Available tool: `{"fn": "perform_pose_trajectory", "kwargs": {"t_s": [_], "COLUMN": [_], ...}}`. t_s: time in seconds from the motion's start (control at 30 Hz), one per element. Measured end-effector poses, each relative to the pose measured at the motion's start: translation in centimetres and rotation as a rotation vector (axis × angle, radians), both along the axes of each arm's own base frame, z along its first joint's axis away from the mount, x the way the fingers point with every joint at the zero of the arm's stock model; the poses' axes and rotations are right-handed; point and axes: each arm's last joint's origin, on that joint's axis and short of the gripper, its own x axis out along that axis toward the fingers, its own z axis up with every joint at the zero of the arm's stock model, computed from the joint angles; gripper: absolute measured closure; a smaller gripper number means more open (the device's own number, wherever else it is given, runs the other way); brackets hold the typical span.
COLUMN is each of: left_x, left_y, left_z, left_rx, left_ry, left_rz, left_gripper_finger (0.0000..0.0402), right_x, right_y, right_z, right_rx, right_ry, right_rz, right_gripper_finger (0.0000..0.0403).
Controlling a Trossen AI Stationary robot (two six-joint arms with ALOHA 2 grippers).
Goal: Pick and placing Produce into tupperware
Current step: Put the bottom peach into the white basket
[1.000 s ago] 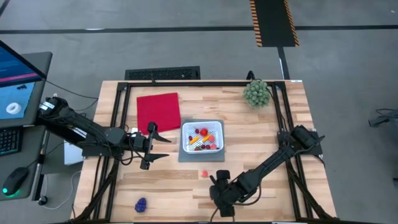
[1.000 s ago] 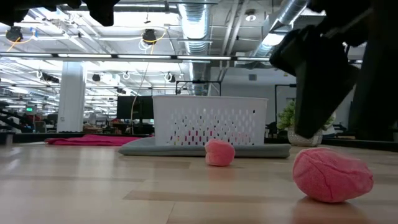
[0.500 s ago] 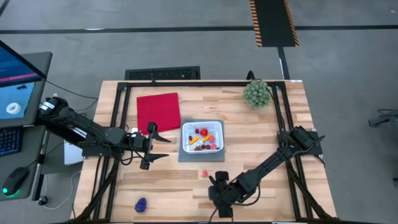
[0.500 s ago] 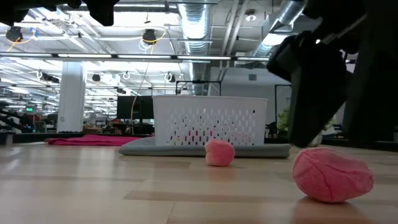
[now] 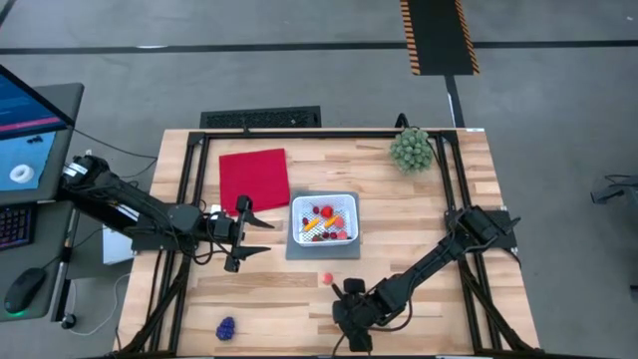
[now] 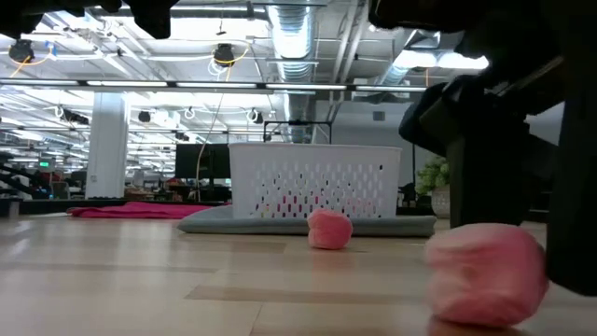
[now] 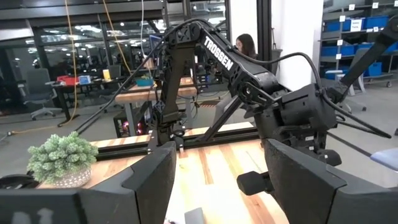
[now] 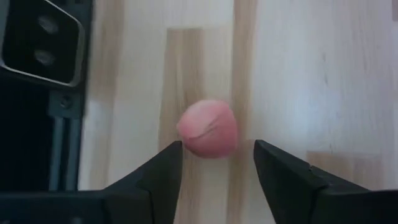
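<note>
A pink piece of produce [image 8: 208,128] lies on the wooden table near its front edge, and shows in the low view [image 6: 485,275] too. My right gripper [image 8: 217,149] points steeply down over it, open, one finger on each side. In the high view this gripper [image 5: 351,321] hides the piece. A second small pink piece [image 5: 326,278] rests on the wood in front of the white tupperware [image 5: 347,202], which holds several pieces. A purple grape bunch [image 5: 226,327] lies at the near left. My left gripper [image 5: 257,235] hangs open and empty left of the tupperware. My right gripper comes at the pink piece from above with a finger on either side. In the low view one dark finger [image 6: 571,252] stands right against the piece's side [image 6: 539,271]. Whether it touches, I cannot tell. The piece rests on the table.
The tupperware stands on a grey mat [image 5: 297,249], with a flat red cloth [image 5: 253,178] at its far left. A green spiky plant [image 5: 411,148] stands at the far right corner. Black frame rails [image 5: 189,199] run along the table's sides.
My right gripper has come down toward the pink piece at the table's near edge. In the low view the piece has shifted a little to the left and now stands taller than before.
</note>
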Motion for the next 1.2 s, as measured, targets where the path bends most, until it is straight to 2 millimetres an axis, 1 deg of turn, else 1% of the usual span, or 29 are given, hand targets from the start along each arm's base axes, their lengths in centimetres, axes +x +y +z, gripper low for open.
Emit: {"fn": "perform_pose_trajectory", "kwargs": {"t_s": [0.23, 0.5, 0.6, 0.7, 0.9, 1.03, 1.2], "left_x": [0.0, 0.0, 0.0, 0.0, 0.0, 0.0, 0.0], "left_y": [0.0, 0.0, 0.0, 0.0, 0.0, 0.0, 0.0], "left_z": [0.0, 0.0, -0.1, -0.1, 0.0, 0.0, 0.1], "left_rx": [0.000, 0.002, 0.002, 0.002, 0.000, 0.000, 0.003], "left_ry": [0.000, 0.005, 0.005, 0.005, -0.002, -0.002, -0.008], "left_rz": [0.000, 0.000, 0.000, -0.001, 0.000, 0.000, 0.006], "left_gripper_finger": [0.0163, 0.0163, 0.0163, 0.0163, 0.0163, 0.0163, 0.0163], "right_x": [0.8, 1.0, 1.0, 1.2, 2.0, 2.2, 1.4], "right_y": [-0.1, -0.4, -0.4, -0.8, -2.8, -4.7, -7.8], "right_z": [0.3, 0.3, 0.3, 0.9, 3.9, 7.4, 12.0], "right_rx": [0.017, 0.028, 0.017, 0.008, -0.005, -0.019, -0.049], "right_ry": [-0.062, -0.057, -0.062, -0.083, -0.170, -0.271, -0.353], "right_rz": [0.037, 0.044, 0.066, 0.092, 0.120, 0.132, 0.120], "right_gripper_finger": [0.0228, 0.0248, 0.0261, 0.0275, 0.0283, 0.0283, 0.0284]}}
